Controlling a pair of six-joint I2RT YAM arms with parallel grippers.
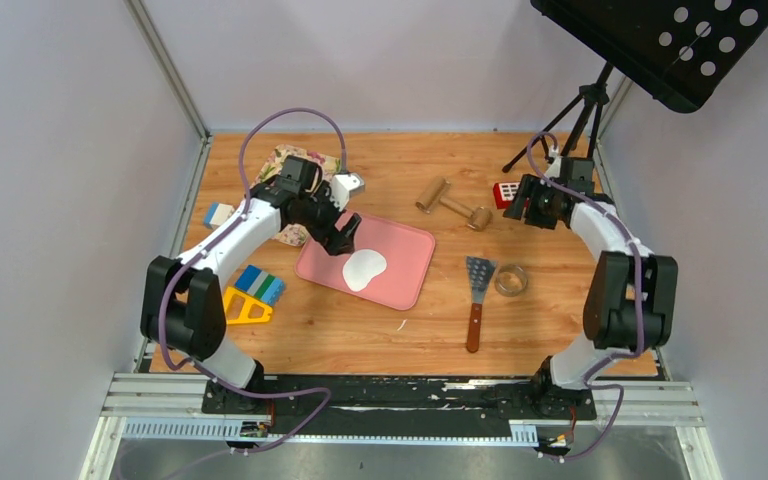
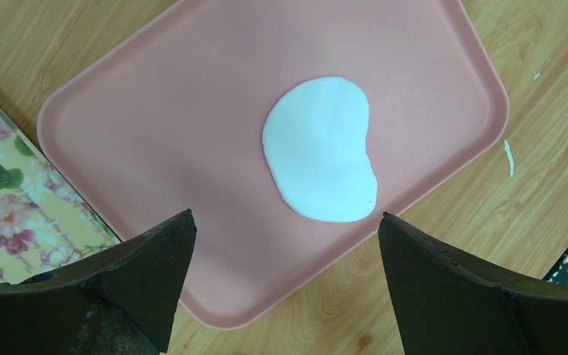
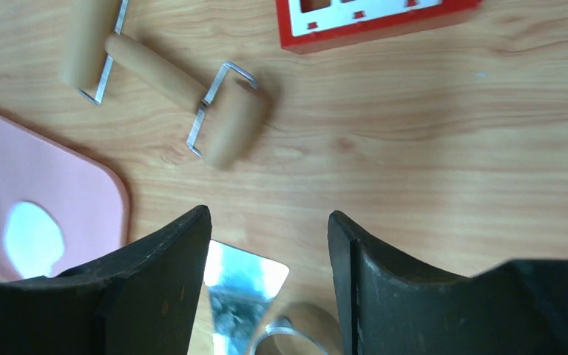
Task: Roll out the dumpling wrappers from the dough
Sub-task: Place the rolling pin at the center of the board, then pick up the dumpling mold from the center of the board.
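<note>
Clutter sits at the far left of my overhead view: coloured blocks [image 1: 260, 284] and a yellow triangle [image 1: 245, 308], well apart from the work. Next comes the left gripper [image 2: 285, 216], which hangs above the near-left corner of the pink tray [image 2: 155, 96] with its jaws spread wide and nothing in them. A floral cloth [image 2: 7, 200] lies just beside that corner. The dough [image 2: 319, 148] rests on the tray as a flat, bean-shaped white sheet, and no wrappers are cut from it yet.

I judge the flattening as good as done and the cutting not begun. The wooden roller [image 3: 166, 74] lies on the table right of the tray, untouched. Nearer me are the metal spatula [image 1: 477, 290] and, just beside it, the ring cutter [image 1: 510, 280].

The right gripper [image 3: 268, 214] hovers over bare wood past the roller, jaws parted with nothing between them, and a red block [image 1: 507, 193] sits just beyond. My next move should be to drop that arm onto the wooden roller, grip it and shift it; the ring cutter comes after. The spatula crowds the cutter's left side, so I would approach from the right.
</note>
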